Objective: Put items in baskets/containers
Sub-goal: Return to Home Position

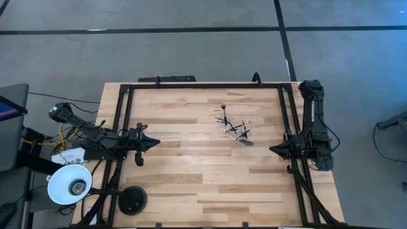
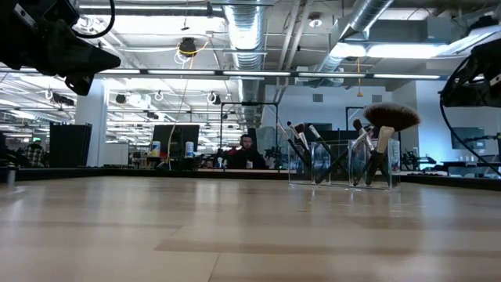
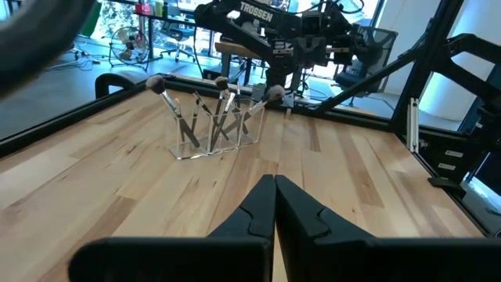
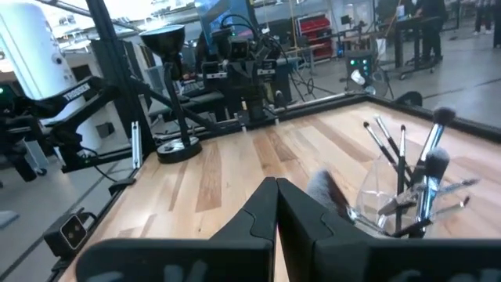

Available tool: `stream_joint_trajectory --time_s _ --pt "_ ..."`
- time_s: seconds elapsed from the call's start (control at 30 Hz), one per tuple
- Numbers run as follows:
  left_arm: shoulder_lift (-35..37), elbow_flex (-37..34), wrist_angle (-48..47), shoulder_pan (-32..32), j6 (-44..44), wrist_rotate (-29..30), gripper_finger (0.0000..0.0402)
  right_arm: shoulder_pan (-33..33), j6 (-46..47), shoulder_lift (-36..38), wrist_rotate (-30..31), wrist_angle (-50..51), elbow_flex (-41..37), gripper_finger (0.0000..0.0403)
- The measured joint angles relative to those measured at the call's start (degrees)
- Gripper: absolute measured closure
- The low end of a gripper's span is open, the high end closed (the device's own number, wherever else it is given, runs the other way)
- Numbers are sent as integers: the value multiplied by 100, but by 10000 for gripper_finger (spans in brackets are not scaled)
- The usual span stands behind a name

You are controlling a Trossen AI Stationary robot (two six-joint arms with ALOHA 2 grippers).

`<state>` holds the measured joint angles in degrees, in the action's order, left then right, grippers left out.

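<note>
Left wrist view: the left pincer [image 3: 275, 189] is pressed closed on nothing, at the tabletop's [image 1: 191, 184] left edge. The right pincer [image 4: 275, 190] is likewise closed and empty at the right edge. Between them, well apart from both, the clear cup [image 1: 236, 131] holds the brushes [image 3: 223, 110], bristles up. Brushes likely light, stiff and slick, best pinched mid-handle; the cup looks tippable.

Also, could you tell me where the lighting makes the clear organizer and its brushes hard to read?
Low view: bright ceiling lights behind backlight the clear plastic organizer, so its slim dark-handled makeup brushes read as silhouettes. High view: even light, but the organizer nearly vanishes against the pale wooden table. Left wrist view: its walls show plainly, with no strong glare.
</note>
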<state>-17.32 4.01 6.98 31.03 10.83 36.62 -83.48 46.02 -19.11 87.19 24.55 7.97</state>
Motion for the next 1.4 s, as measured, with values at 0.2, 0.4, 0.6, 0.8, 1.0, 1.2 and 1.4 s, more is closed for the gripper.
stream_joint_trajectory --time_s 0.2,0.4,0.6,0.8,1.0,1.2,1.4 --pt "0 0 31 0 0 0 396 58 -2496 2 -420 -1944 329 403" --pt "0 0 39 2 0 1 396 1023 -4833 -215 -2136 -3861 388 403" --pt "0 0 59 2 0 1 396 2717 -4980 -752 -4010 -4270 385 403" --pt "0 0 78 2 0 2 396 4439 -5395 -1597 -5841 -4884 385 403" --pt "2 0 87 0 0 2 396 4862 -5469 -1512 -6634 -4971 224 403" --pt "2 0 97 2 0 2 396 4745 -5891 -818 -6624 -5544 -510 403" --pt "2 -1 108 2 2 2 396 4849 -6387 382 -6193 -4916 -748 403"
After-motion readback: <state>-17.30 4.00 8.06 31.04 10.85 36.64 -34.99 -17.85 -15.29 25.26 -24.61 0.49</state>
